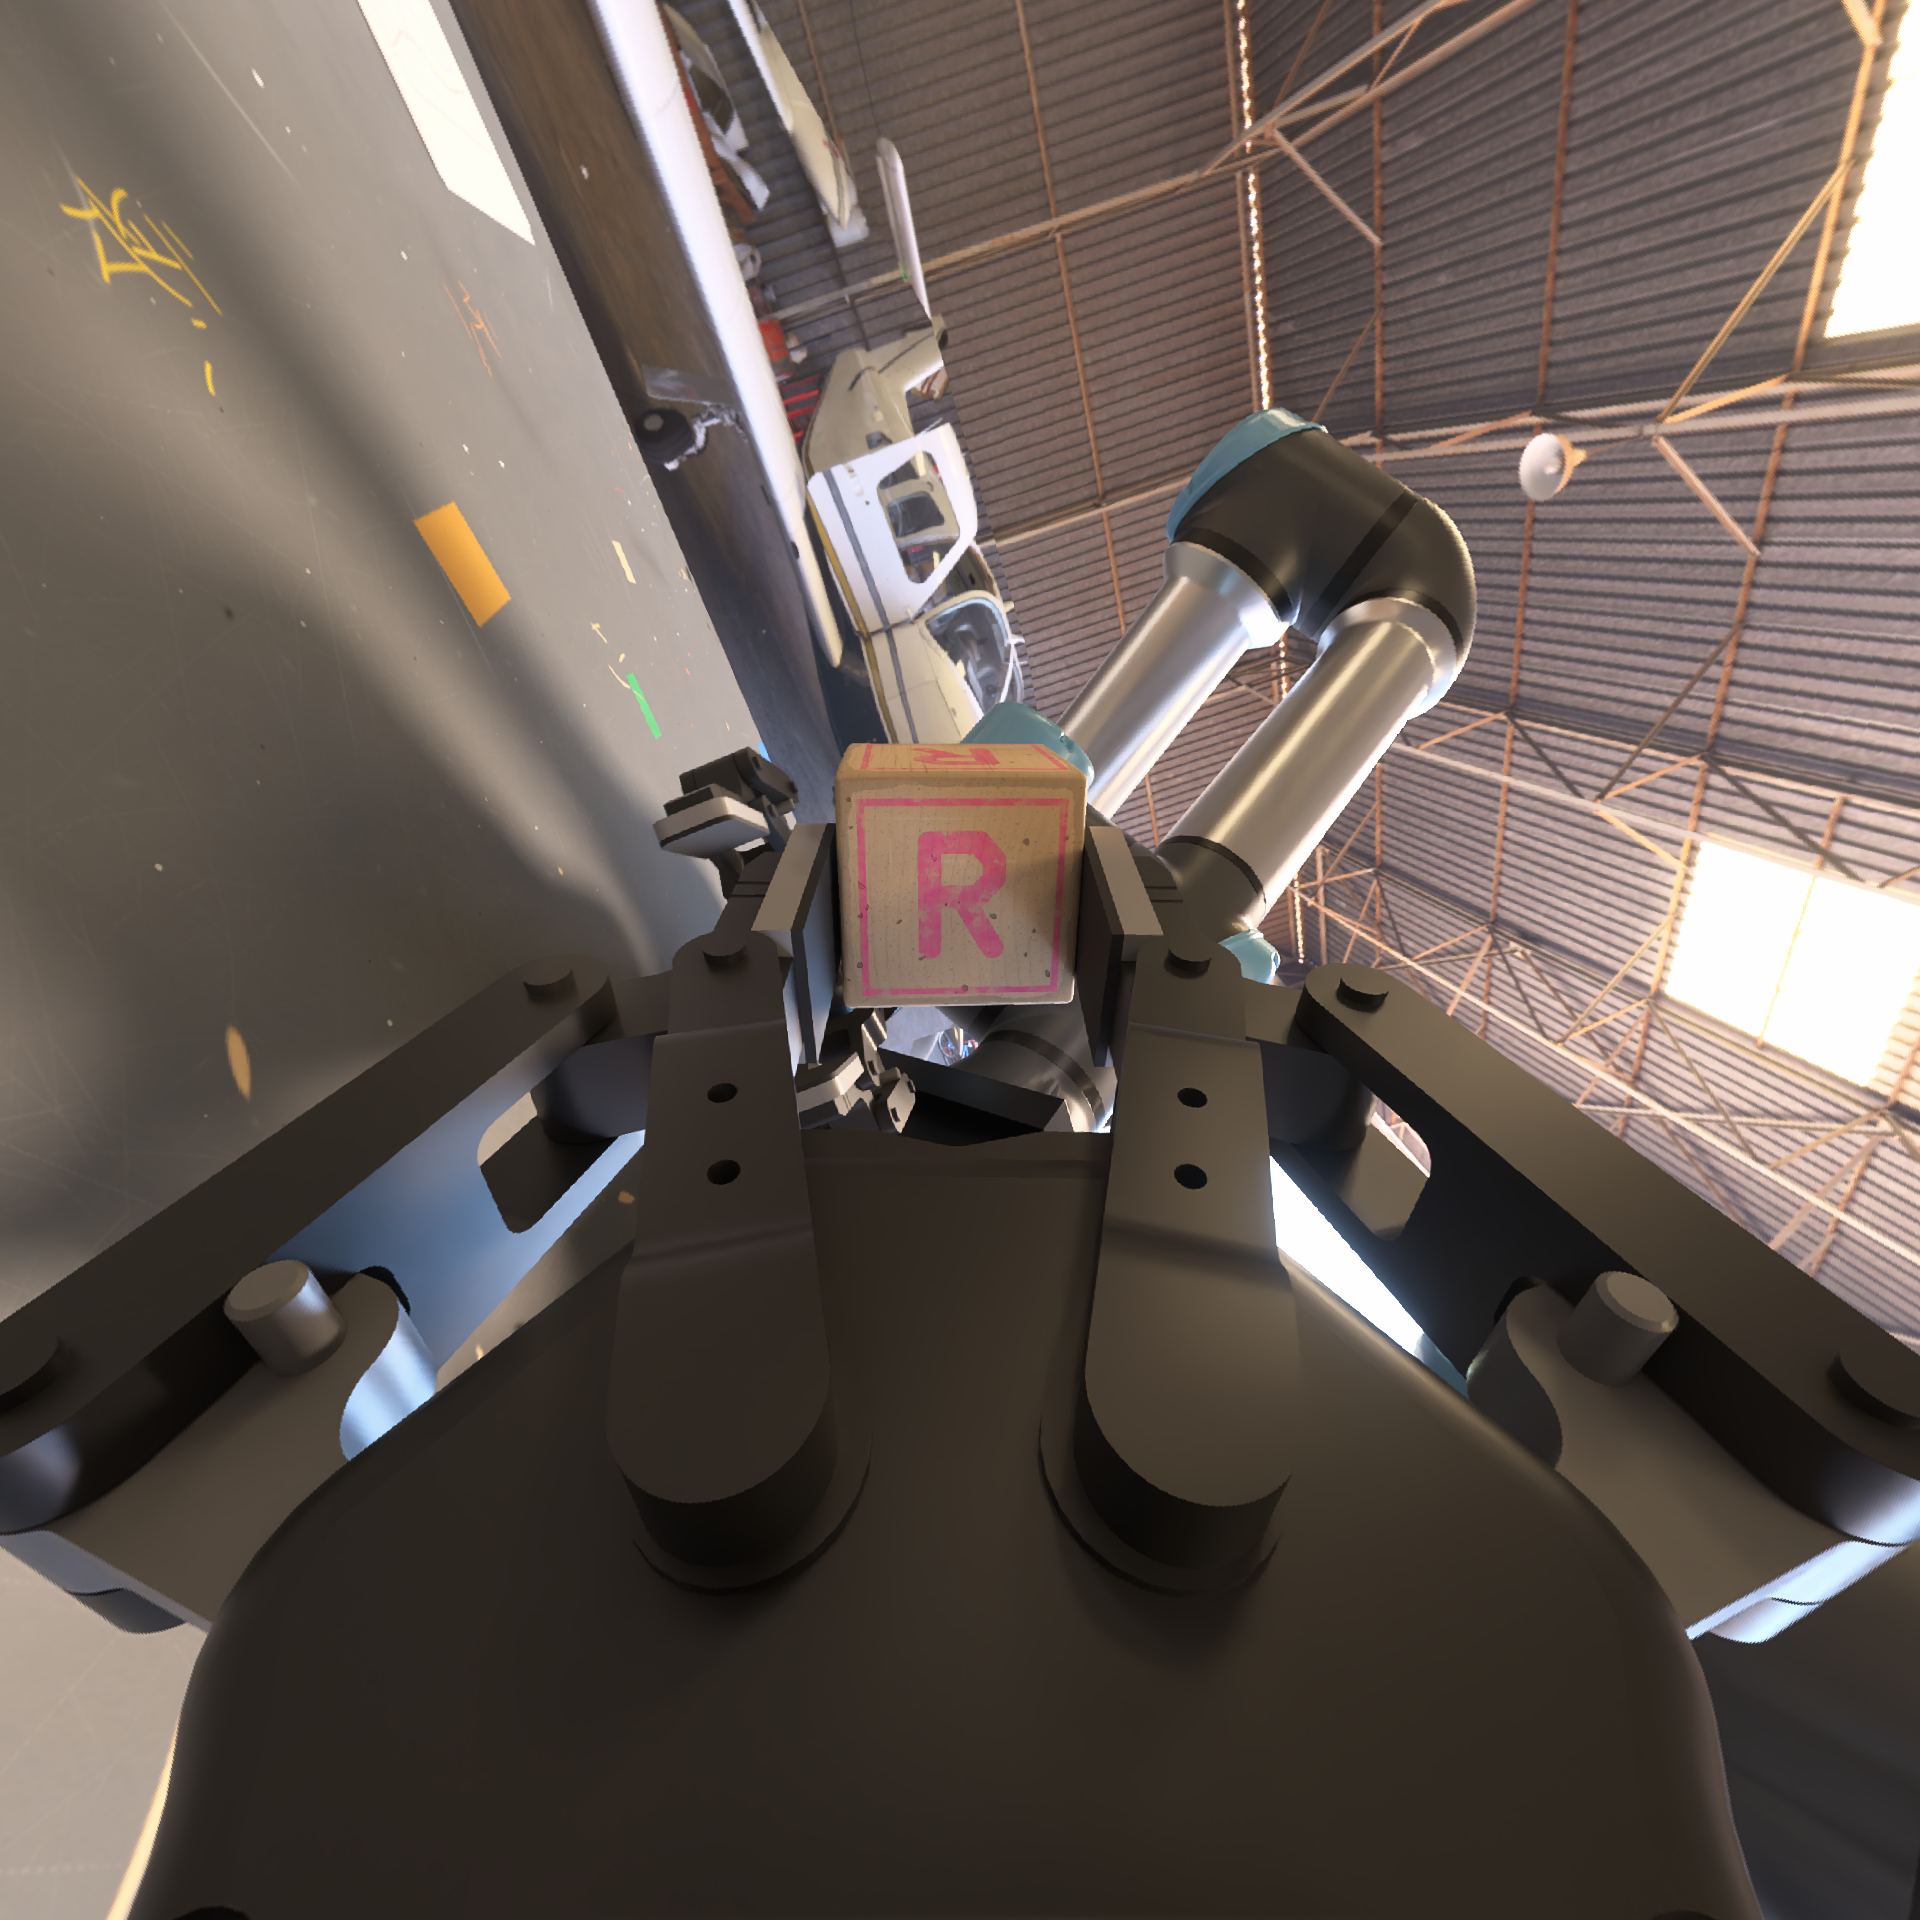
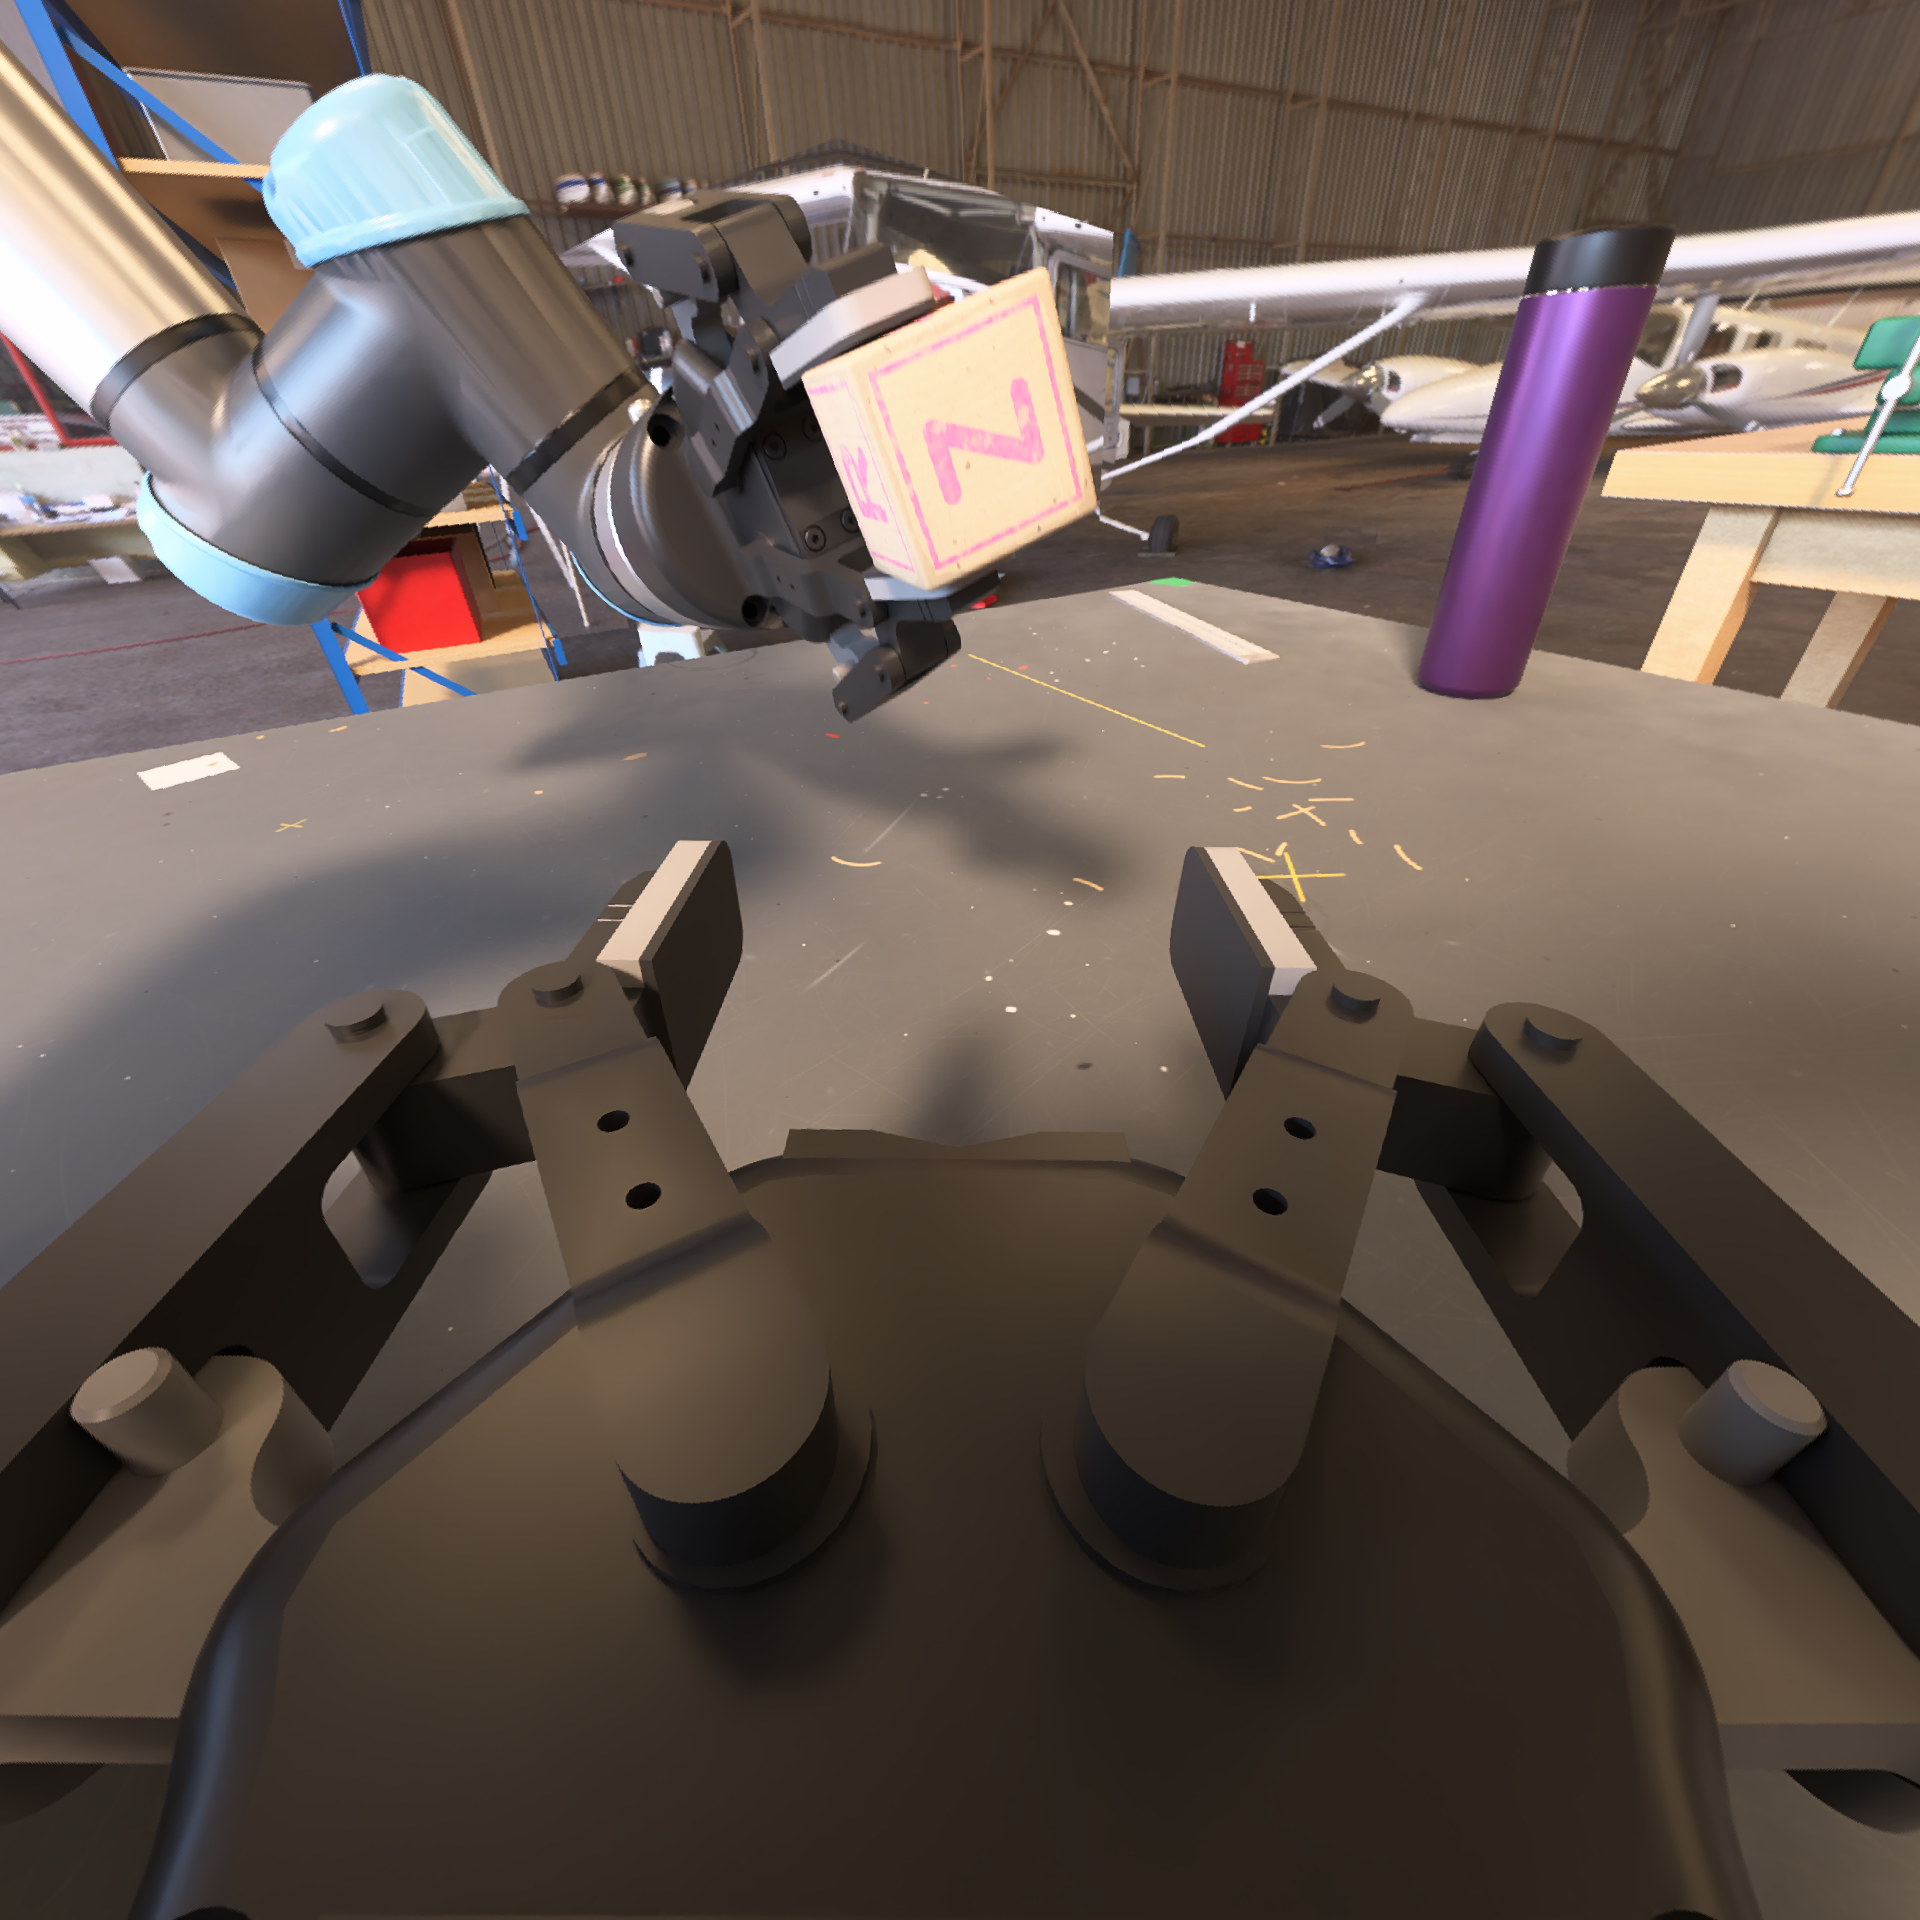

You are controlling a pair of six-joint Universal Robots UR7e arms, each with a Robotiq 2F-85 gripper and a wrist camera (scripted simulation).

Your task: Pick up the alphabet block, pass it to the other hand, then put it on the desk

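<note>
The alphabet block (image 1: 958, 896) is a pale wooden cube with pink letters and pink borders. My left gripper (image 1: 956, 914) is shut on it, one pad on each side. In the right wrist view the block (image 2: 961, 436) hangs in the left gripper (image 2: 904, 457) above the grey desk (image 2: 520, 831), tilted. My right gripper (image 2: 961, 935) is open and empty, low over the desk, below and in front of the block. The right gripper's fingers (image 1: 727, 810) show just behind the block in the left wrist view.
A tall purple bottle with a black cap (image 2: 1538, 468) stands on the desk at the far right. A wooden table (image 2: 1766, 499) stands beyond the desk's right edge. The right arm (image 1: 1299, 644) rises behind the block. The left arm (image 2: 312, 353) reaches in from the upper left.
</note>
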